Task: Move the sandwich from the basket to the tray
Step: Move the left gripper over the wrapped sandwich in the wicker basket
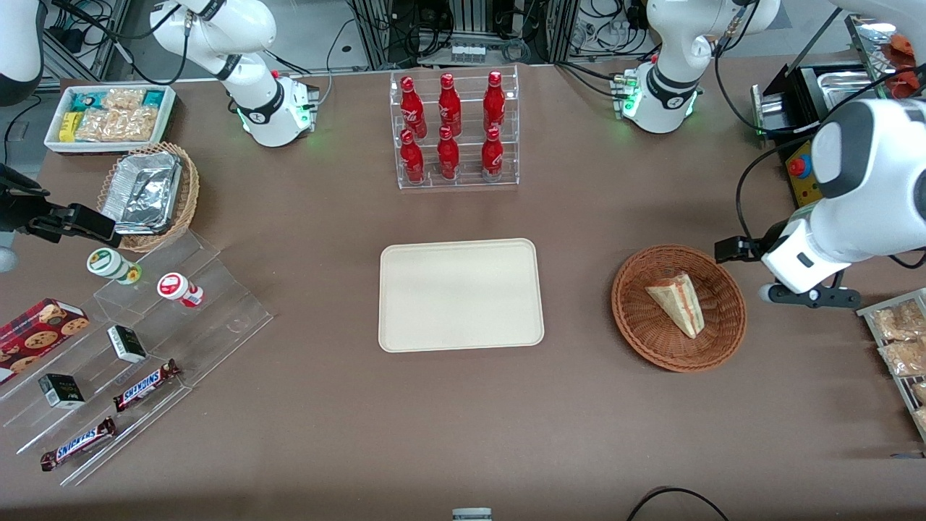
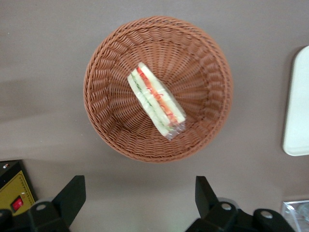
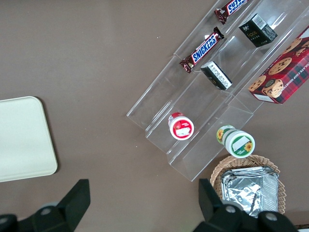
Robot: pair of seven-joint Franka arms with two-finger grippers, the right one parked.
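Although it sits only a little way off, the sandwich (image 2: 156,100) is one I expect to need a gentle hand: a wrapped triangular wedge, surely light, with soft bread that would squash under a hard squeeze, and a clear film that looks slippery. It lies on its side near the middle of the round reddish-brown wicker basket (image 2: 104,72), its striped cut edge of red, orange and green turned upward, one crimped end of the wrap pointing toward the basket's rim. I judge the best hold to be across the two flat bread faces at the thick middle of the wedge, closing just enough to feel resistance, not on the thin tip or the loose film tail.

My gripper (image 2: 140,200) hangs above the table just beside the basket, clear of its rim. Its fingers (image 2: 72,195) stand wide apart, touching nothing and holding nothing; the gap looks ample for the wedge's thickness. The cream tray (image 1: 405,260) lies bare, well apart from the basket toward the parked arm's end of the table.
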